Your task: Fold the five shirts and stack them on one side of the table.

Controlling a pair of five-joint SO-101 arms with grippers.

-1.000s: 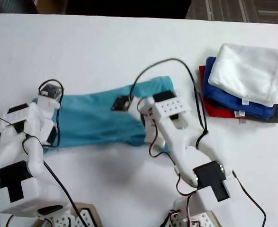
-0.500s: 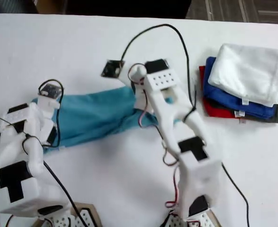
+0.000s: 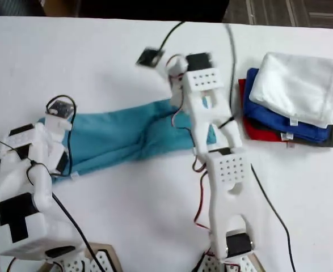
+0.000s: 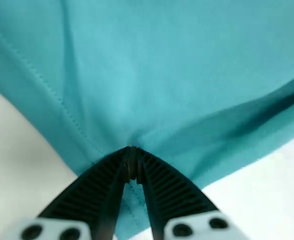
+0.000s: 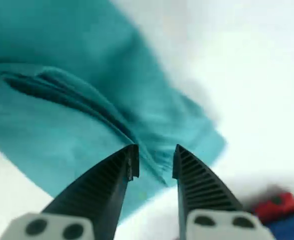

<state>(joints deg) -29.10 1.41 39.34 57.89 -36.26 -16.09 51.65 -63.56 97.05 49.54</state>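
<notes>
1 teal shirt (image 3: 116, 137) flat; 4 folded shirts (image 3: 294, 96) stacked.

One shirt (image 3: 115, 139) lies across the table (image 3: 98, 56), the folded stack (image 3: 291, 107) near its right end.

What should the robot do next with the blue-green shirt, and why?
Probably lower the right end effector and close it on the end of the shirt near the stack of folded ones. Its jaws stand open just over that end, while the left end effector is shut on the other end. With both ends held, the fold could likely begin.
</notes>
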